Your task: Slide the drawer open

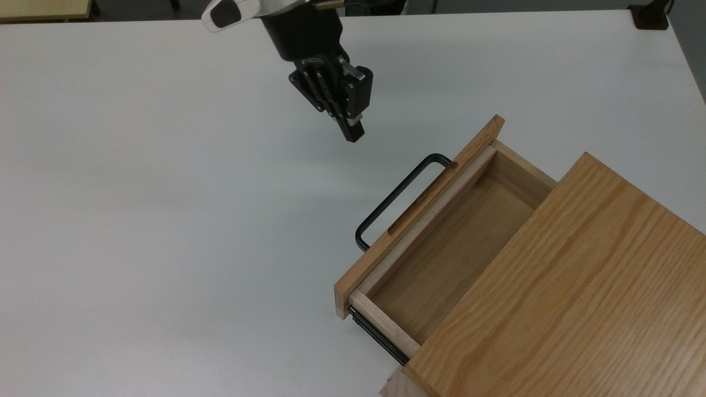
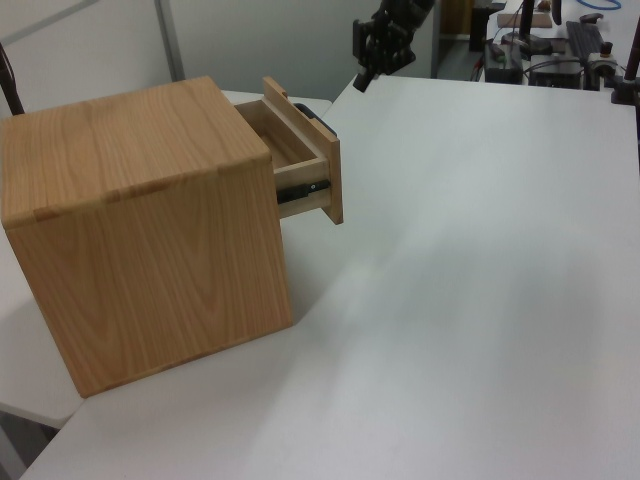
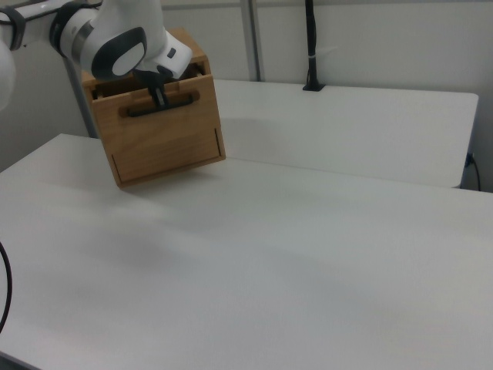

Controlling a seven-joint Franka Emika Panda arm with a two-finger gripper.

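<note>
Drawer (image 1: 441, 242) — apart from jaws

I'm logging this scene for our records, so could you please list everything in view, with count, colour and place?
drawer: one, light oak, pulled partway out of the box, its tray bare inside.
handle: one, thin black U-shaped bar, on the drawer's front panel, nothing gripping it.
box casing: one, oak wood grain, at the top view's lower right, resting on the table.
table: one, white, under everything.
black stand: one, at the table's far edge in the right view.
arm: one, white.
claw: one, black, above the table, clear of the handle.
</note>
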